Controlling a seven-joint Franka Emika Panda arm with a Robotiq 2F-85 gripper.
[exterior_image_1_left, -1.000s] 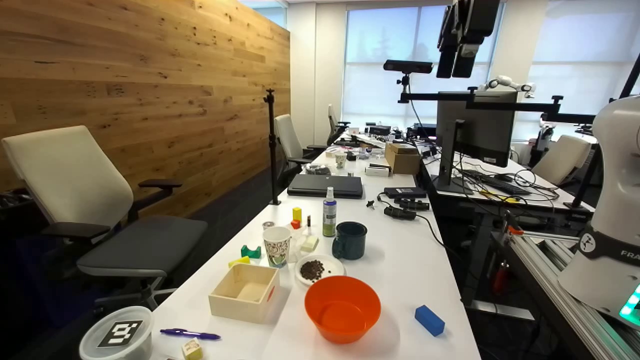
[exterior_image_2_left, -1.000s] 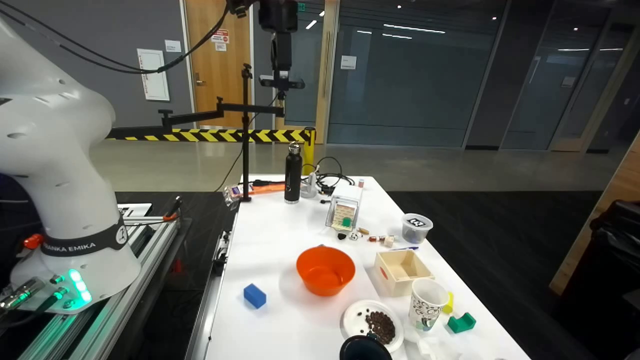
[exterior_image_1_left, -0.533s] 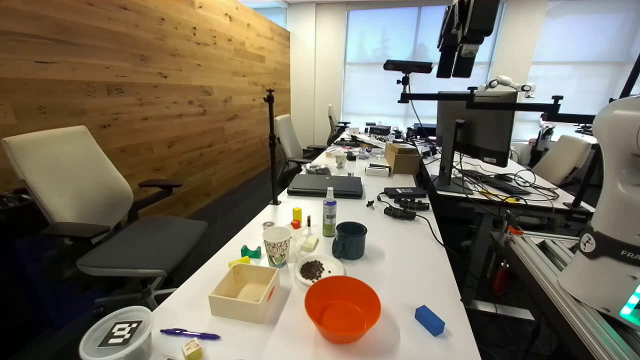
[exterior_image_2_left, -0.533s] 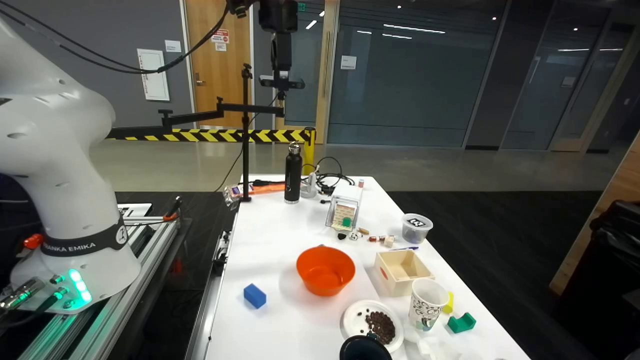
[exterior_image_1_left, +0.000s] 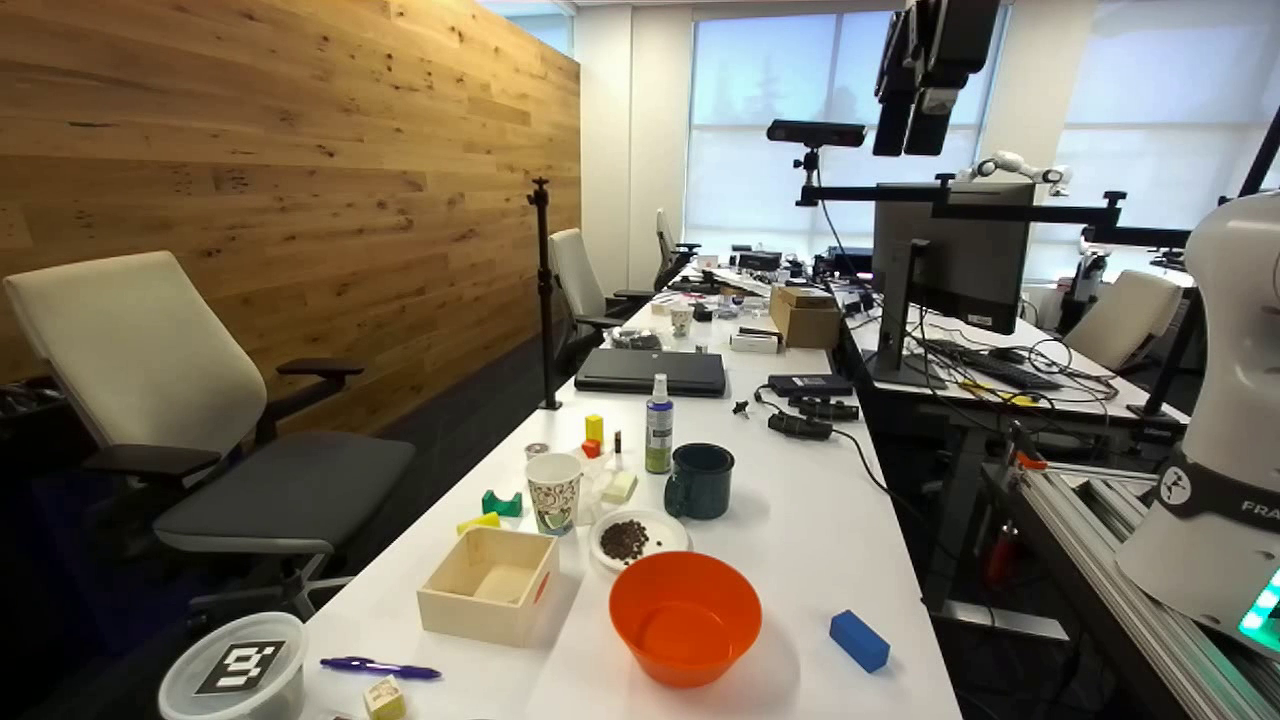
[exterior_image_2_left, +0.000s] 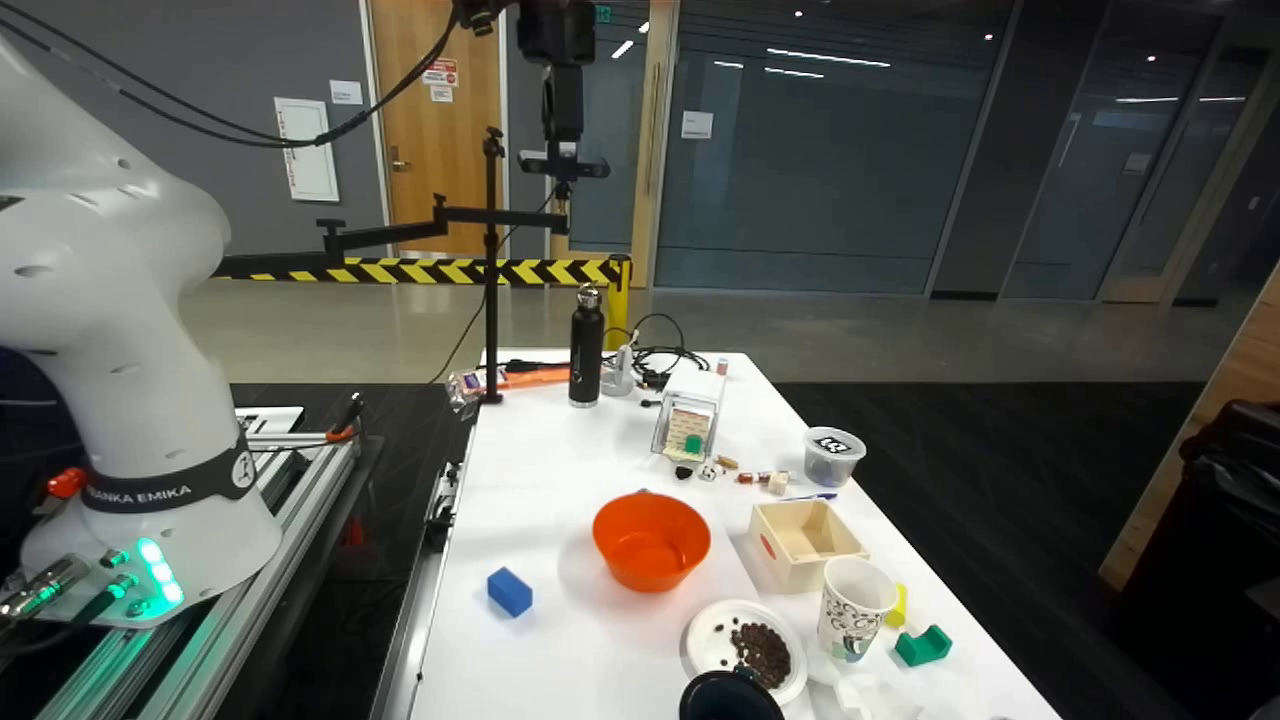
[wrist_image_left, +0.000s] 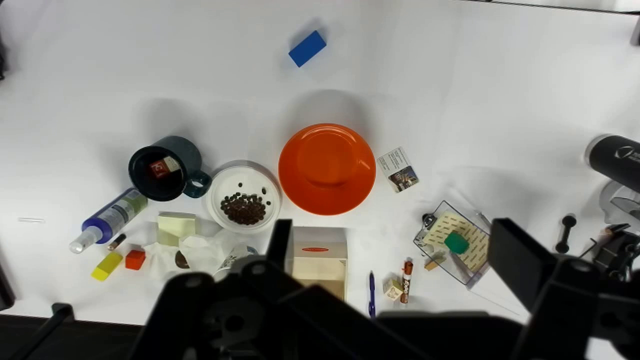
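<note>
High over the white table, my gripper (wrist_image_left: 392, 227) stands open with nothing between its fingers. It also hangs near the top of an exterior view (exterior_image_1_left: 912, 125). Far below it in the wrist view lie a purple pen (wrist_image_left: 372, 295), a brown marker (wrist_image_left: 406, 280), a small patterned cube (wrist_image_left: 393, 288) and a clear bin (wrist_image_left: 475, 280) with a green piece (wrist_image_left: 456, 243) in it. An orange bowl (wrist_image_left: 327, 169) sits farther up that view, with a blue block (wrist_image_left: 307, 48) beyond it. The left finger partly covers the wooden box (wrist_image_left: 320, 250). My gripper touches nothing.
A dark mug (wrist_image_left: 182, 150), a spray bottle (wrist_image_left: 117, 215) and a white plate (wrist_image_left: 225, 182) of dark beans stand beside the bowl. A paper cup (exterior_image_2_left: 852, 610) is near the box. A black bottle (exterior_image_2_left: 587, 345) and a camera stand (exterior_image_2_left: 491, 270) rise at the table's far end.
</note>
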